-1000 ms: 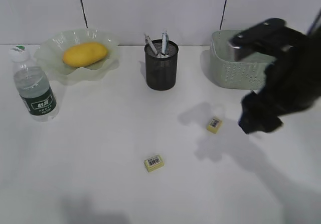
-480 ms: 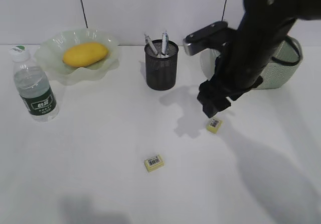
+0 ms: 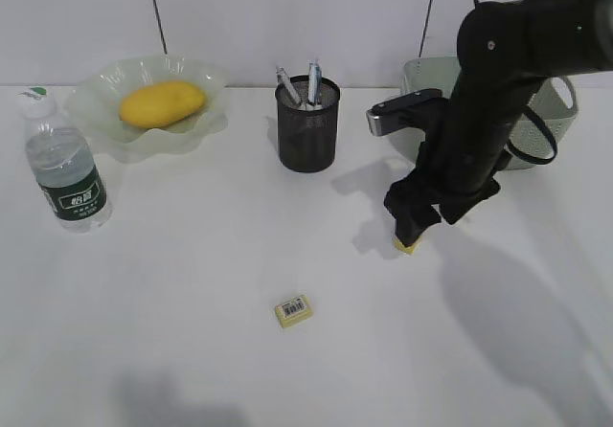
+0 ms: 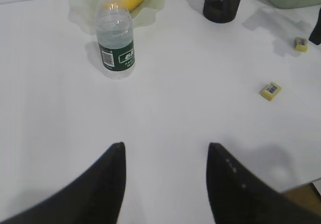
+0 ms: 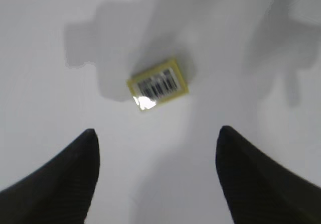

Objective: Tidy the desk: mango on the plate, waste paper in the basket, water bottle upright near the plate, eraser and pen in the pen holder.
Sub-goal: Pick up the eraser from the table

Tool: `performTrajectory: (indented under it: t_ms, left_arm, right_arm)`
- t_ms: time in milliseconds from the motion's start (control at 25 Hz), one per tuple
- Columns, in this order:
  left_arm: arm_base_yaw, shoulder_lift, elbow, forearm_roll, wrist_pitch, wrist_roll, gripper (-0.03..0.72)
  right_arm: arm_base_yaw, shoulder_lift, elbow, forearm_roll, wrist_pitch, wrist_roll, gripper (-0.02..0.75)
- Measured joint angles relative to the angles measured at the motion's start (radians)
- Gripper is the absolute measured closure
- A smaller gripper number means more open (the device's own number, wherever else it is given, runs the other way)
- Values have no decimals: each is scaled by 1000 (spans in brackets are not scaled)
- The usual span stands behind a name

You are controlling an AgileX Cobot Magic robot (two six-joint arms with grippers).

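Left hand first: its jaws stand apart over bare counter, holding nothing. Sweeping rightward, the water bottle is upright near the plate, where the mango lies; the pen holder has pens in it. One eraser lies loose in the middle. My right hand hangs spread wide and empty just above a second eraser, which rests flat on the counter, well short of the basket. I judge that eraser light, slightly springy and grippy in its sleeve, so it shouldn't slip. I'd pinch it across its two long edges, turning the wrist to square up, since it lies slanted.
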Motion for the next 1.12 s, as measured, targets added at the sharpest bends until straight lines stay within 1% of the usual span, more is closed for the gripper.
performTrajectory:
  t_ms: [160,360,720,800,840,1000,1040,1120]
  left_arm:
    - [0,0,0,0,0,0,291]
    - [0,0,0,0,-2,0,291]
    - [0,0,3,-1,-15,0,291]
    - [0,0,4,-1,-18,0,291]
    - [0,0,5,-1,-18,0,291]
    - [0,0,7,-1,-19,0,291]
    - [0,0,7,-1,-19,0,291]
    - [0,0,7,-1,-19,0,291]
  right_arm:
    - [0,54,-58,32,11,-3,167]
    - [0,120,-113,38,31,26,167]
    - [0,170,-125,26,35,65,168]
    - [0,172,-126,25,35,65,190]
    - [0,172,-126,25,35,65,218]
    - [0,172,-126,23,35,65,380]
    - [0,172,-127,23,35,65,392]
    - [0,172,-127,22,35,65,392]
